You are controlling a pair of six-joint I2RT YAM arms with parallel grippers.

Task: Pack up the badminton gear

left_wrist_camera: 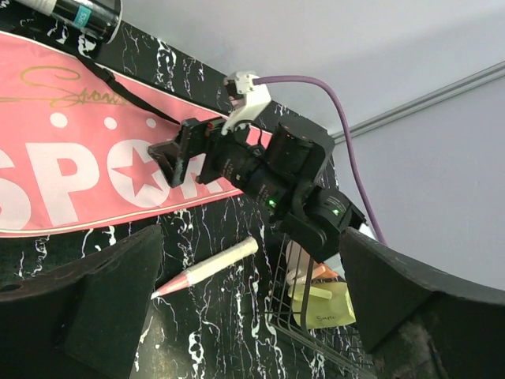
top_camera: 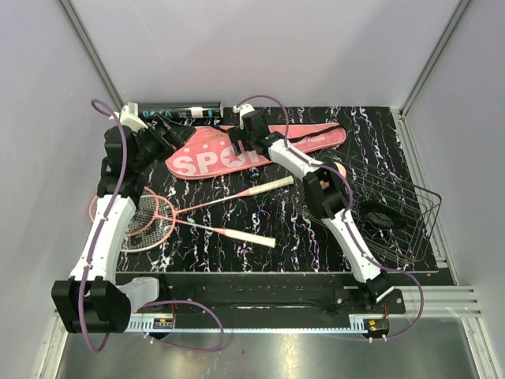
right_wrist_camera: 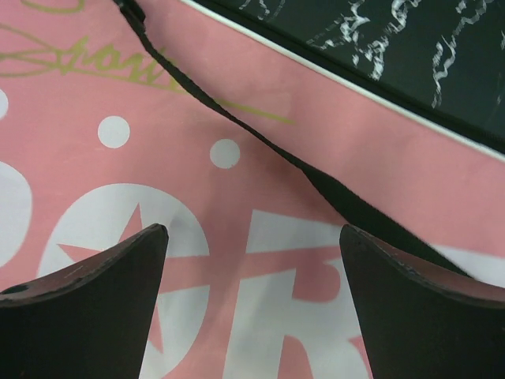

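Near left, two crossed racquets (top_camera: 158,215): light, stiff, best taken by the white handles. Beyond lies the pink cover (right_wrist_camera: 355,134), flat, soft and limp; judged easiest pinched at its black strap (right_wrist_camera: 237,125) or an edge. Right gripper (right_wrist_camera: 252,237) hovers wide open above it, left gripper (left_wrist_camera: 248,237) wide beside it.

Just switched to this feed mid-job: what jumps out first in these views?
The pink SPORT cover lies flat at the back of the table, the open right gripper directly above it and the open left gripper near its left end. Two pink-red racquets lie crossed at front left; a black wire basket sits at the right.
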